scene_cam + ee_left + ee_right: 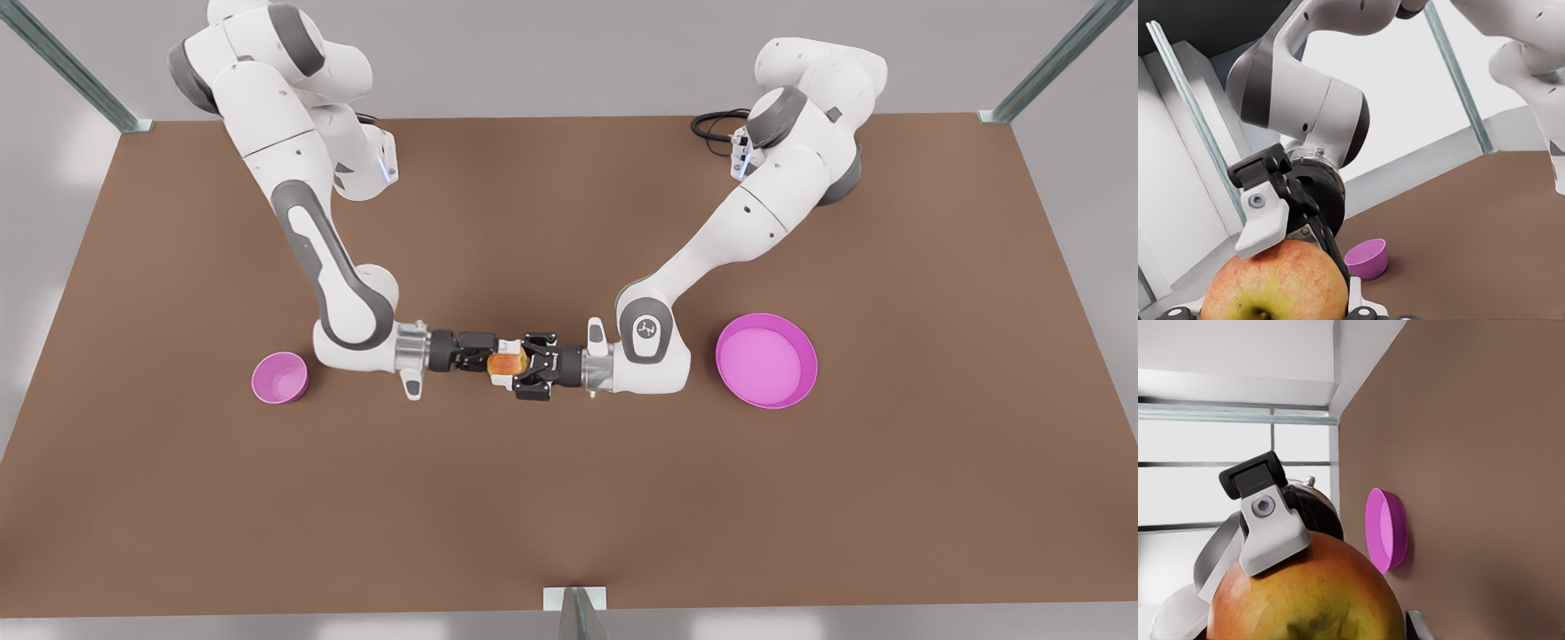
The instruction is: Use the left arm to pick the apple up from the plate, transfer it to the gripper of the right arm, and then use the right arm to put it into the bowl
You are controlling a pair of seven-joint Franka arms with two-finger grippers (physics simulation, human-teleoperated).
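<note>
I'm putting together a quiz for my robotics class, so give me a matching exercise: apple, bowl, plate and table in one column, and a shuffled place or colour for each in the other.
Things:
1. apple
2. bowl
3. plate
4. table

Descriptions:
A. brown
B. empty, on the front view's right
C. held between the left gripper and the right gripper
D. empty, on the front view's left

Pairs: 1-C, 2-D, 3-B, 4-A

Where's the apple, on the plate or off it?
Off. The apple is held between the left gripper and the right gripper, both sets of jaws on it; the plate is bare.
</note>
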